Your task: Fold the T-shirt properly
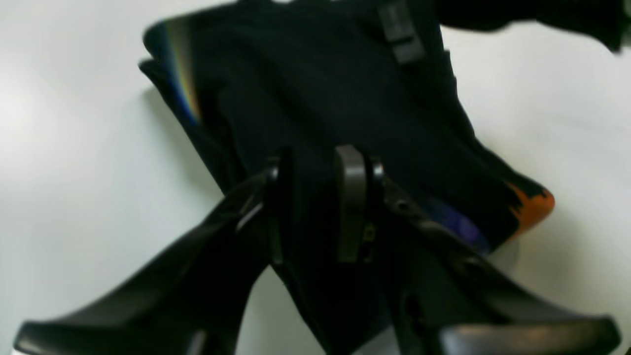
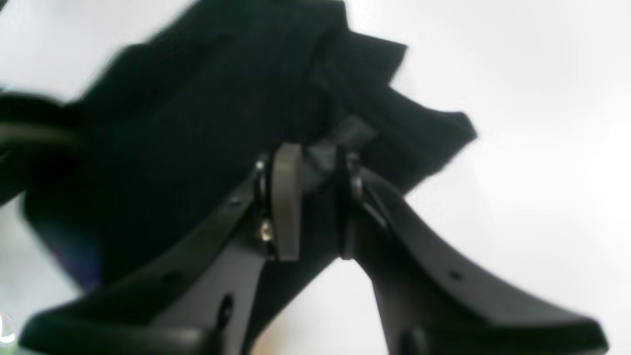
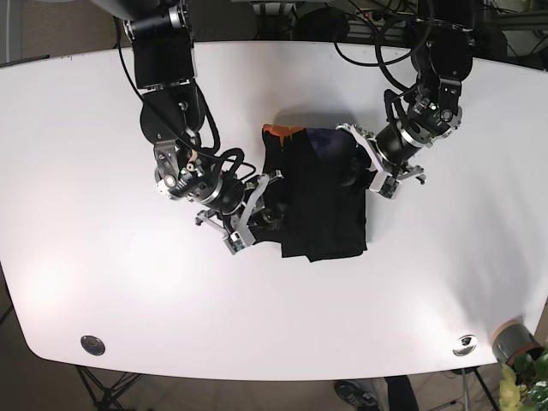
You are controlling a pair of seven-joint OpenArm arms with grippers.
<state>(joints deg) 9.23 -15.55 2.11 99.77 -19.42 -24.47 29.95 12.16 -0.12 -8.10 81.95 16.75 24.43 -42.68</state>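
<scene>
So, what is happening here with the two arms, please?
Two robot arms are folding a black T-shirt on a white table. The left pincer has shirt fabric between its fingers at one side of the garment, and the right pincer has fabric between its fingers at the opposite side. The shirt already lies as a compact, roughly rectangular bundle, with an orange printed patch showing at its far edge. The wrist views are blurred, so finer details are unclear.

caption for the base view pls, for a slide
Both grippers pinch opposite sides of a folded black T-shirt on a white table.
</scene>
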